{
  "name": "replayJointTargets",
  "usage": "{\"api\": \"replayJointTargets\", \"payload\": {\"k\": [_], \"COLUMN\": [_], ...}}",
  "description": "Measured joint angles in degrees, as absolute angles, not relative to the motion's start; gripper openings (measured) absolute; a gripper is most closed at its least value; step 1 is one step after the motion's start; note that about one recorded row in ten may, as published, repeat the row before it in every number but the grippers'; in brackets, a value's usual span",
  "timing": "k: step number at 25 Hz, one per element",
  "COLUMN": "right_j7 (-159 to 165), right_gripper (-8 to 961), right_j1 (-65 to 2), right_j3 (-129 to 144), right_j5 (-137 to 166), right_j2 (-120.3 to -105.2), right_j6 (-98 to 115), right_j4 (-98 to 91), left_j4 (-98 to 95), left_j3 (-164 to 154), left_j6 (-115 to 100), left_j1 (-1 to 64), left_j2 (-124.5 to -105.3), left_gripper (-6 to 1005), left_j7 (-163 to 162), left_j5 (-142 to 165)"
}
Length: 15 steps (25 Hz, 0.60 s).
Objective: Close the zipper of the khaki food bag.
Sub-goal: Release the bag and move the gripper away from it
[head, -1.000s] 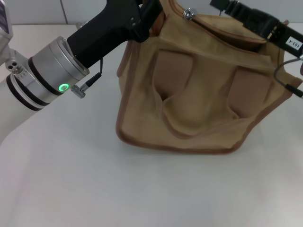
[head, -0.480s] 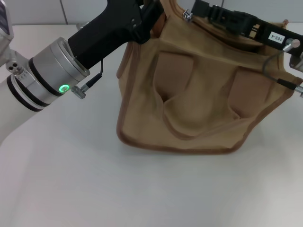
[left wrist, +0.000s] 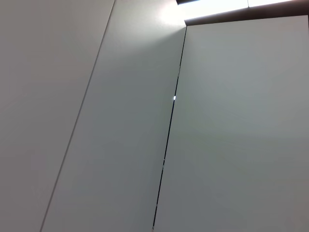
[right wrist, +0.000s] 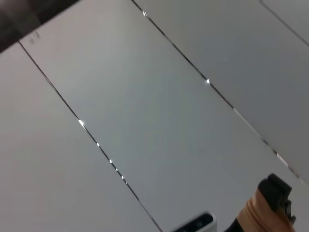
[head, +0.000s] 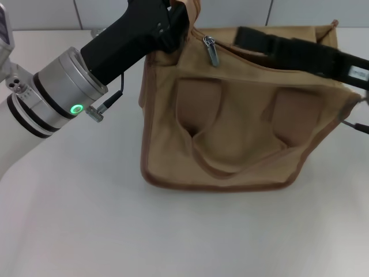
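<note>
**Clerk:** Firstly, item one?

**Keeper:** Khaki food bag (head: 236, 133), boxy canvas with brown piping, standing on the white worktop (head: 173, 231) right of centre, front pocket and looped handles facing the head camera.

**Clerk:** Item two?

**Keeper:** Zipper (head: 212, 51). Silver slider and pull tab sit near the bag's upper left corner, the tab hanging down over the front edge of the top flap.

**Clerk:** Left pincer?

**Keeper:** Left pincer (head: 180, 17), black, reaches in from the left and is pressed to the bag's top left corner, where tan fabric bunches against it. Cannot tell how its fingers stand; the tips are hidden.

**Clerk:** Right pincer?

**Keeper:** Right pincer (head: 249, 37), black, lies across the bag's top from the right, its tip just right of the slider and apart from it. Fingers: cannot tell.

**Clerk:** Wrist views?

**Keeper:** Left shows only pale wall panels (left wrist: 145, 121). Right shows similar panels, with a scrap of tan fabric and black gear at one corner.
</note>
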<state>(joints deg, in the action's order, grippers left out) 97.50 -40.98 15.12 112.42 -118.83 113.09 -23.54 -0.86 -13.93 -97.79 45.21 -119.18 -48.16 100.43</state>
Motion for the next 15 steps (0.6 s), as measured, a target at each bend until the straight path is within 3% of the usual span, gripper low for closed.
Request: {"api": "replayJointTargets", "payload": {"k": [6, 15], "right_j7": [95.9, 95.6], "right_gripper": [311, 314], "right_j1": [-36.6, -35.8], "right_j3": [15.0, 17.0], "right_j5": [109.1, 109.2], "right_j2": [-118.79, -118.87], "right_j6": [113.7, 111.4], "right_j4": [-25.1, -25.2], "left_j4": [-0.9, -0.9], "left_j3": [-13.9, -14.2], "left_j6": [-97.6, -97.6], "left_j1": [45.2, 45.2], "left_j2": [-119.18, -119.18], "left_gripper": [61, 61], "left_j7": [-48.2, -48.2], "left_j5": [100.4, 100.8]}}
